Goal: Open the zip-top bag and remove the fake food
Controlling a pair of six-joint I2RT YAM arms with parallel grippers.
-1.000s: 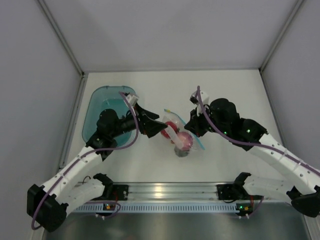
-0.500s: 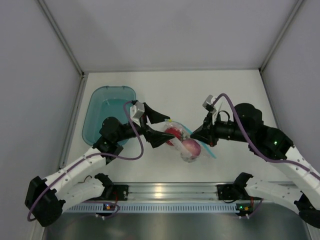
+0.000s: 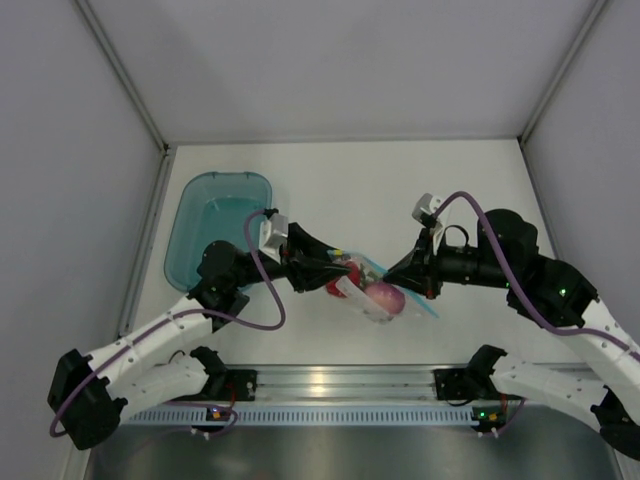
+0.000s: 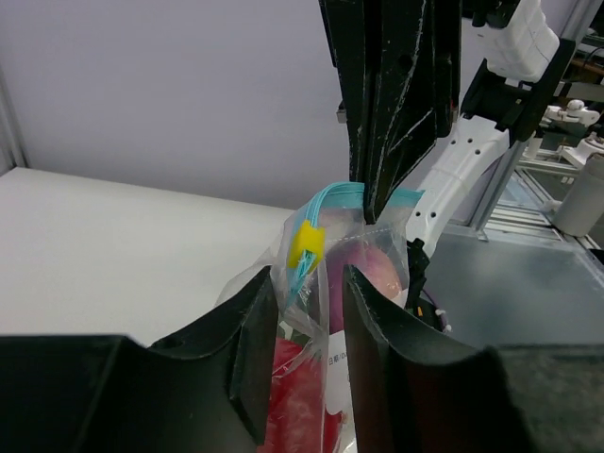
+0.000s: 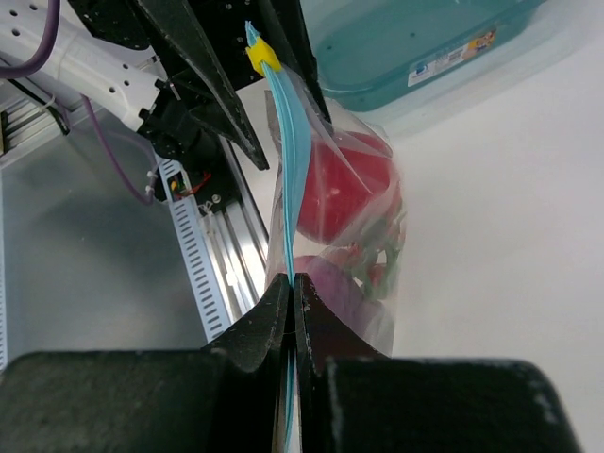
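Observation:
The zip-top bag (image 3: 372, 290) hangs above the table between both arms, its light blue zip strip (image 5: 286, 160) uppermost. My right gripper (image 5: 291, 280) is shut on that strip near its middle. At one end my left gripper (image 4: 310, 274) straddles the bag just below the yellow slider (image 4: 306, 245). Its jaws are narrowed but still apart, and only the left one touches the plastic. The fake food is inside the bag: a red piece (image 4: 293, 396), a pink-purple piece (image 5: 330, 288) and a green bit (image 5: 377, 250).
A translucent teal tub (image 3: 215, 215) stands at the back left of the white table, behind the left arm. A metal rail (image 3: 330, 385) with the arm bases runs along the near edge. Grey walls close in three sides.
The right arm has carried the bag toward the near side. The left gripper has come in from the tub side around the slider end, and its jaws have narrowed.

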